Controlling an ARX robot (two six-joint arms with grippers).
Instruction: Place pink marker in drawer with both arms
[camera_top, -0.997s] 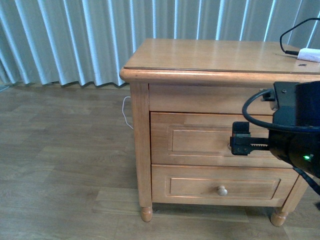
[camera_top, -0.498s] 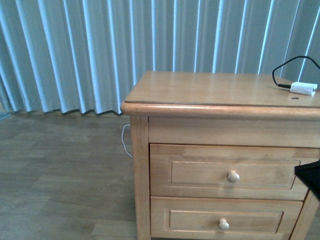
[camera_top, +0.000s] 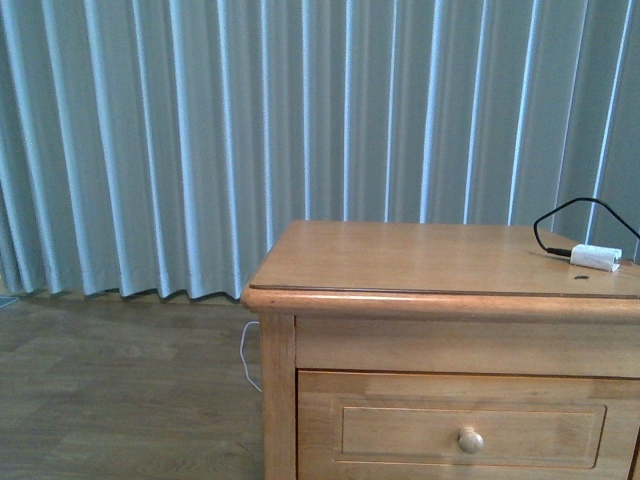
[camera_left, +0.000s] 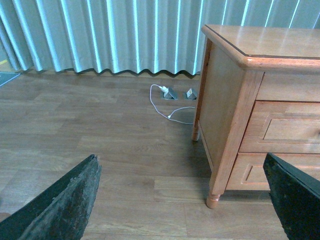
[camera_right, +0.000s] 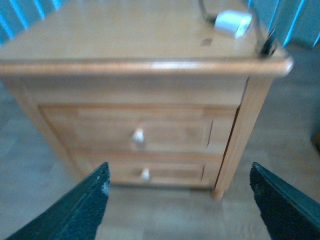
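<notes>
Front view: the nightstand (camera_top: 440, 300) stands before a curtain (camera_top: 200, 140); its upper drawer (camera_top: 470, 430) is shut, so nothing can yet go inside. A white adapter (camera_top: 596, 257) with black cable lies on top. The pink marker is not visible in any view. Left pincer (camera_left: 185, 200) and right pincer (camera_right: 175, 200) both stand wide apart and empty, apparently staged facing the drawers

Left gripper (camera_left: 182, 200) fingers spread wide, empty, right gripper (camera_right: 177, 200) likewise

Front and both wrist views, all facing nightstand (camera_top: 440, 265).
</notes>
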